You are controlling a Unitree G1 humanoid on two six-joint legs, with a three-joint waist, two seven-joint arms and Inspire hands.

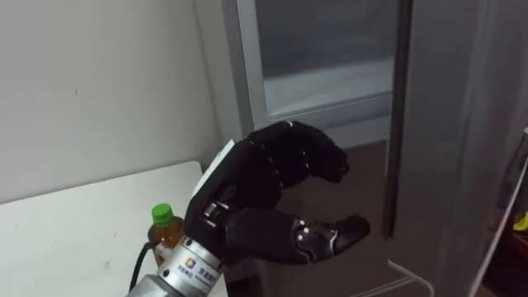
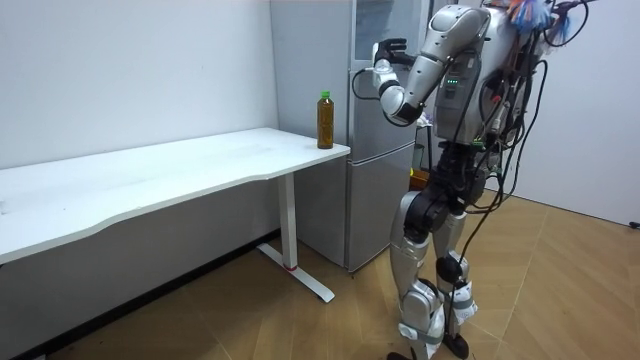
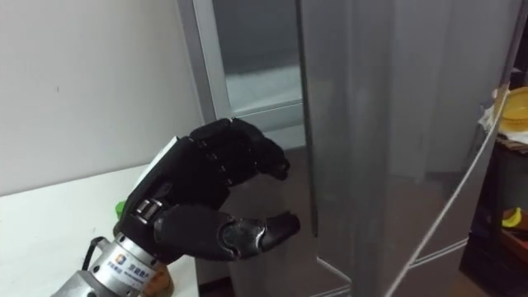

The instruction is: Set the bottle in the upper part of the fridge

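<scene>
Closest to the head camera is the robot's black, jointed left hand (image 1: pixel 264 186), raised on a silver-cuffed wrist that comes up from the lower left. Its fingers are curled over into a hook and the thumb juts out beneath them toward the right. Nothing lies between them, so the hand is empty. It hangs in front of the tall silver-grey fridge (image 1: pixel 330 103), near a dark vertical strip on the fridge but apart from it.

Low and to the left, a flat white table top (image 1: pixel 66 239) runs along a plain white wall (image 1: pixel 99 82). In the room view the table (image 2: pixel 150 180) is long, stands on a white leg with a flat foot, and ends just beside the fridge (image 2: pixel 372 200). The floor (image 2: pixel 300 320) is pale wood laid in a herringbone pattern.

On the table, at the corner nearest the fridge, stands the clear plastic bottle of amber drink with a green cap (image 2: pixel 325 120). It is upright, its long axis vertical and the cap pointing straight up. From the head camera the bottle (image 1: pixel 165 229) shows just beside the wrist, its lower part hidden by the cuff, and no hand touches it.

The robot stands upright on both legs on the wood floor, close to the fridge and facing it. Its left arm is bent at the elbow and the left hand (image 2: pixel 386 58) is held at about shoulder height before the upper part of the fridge.
</scene>
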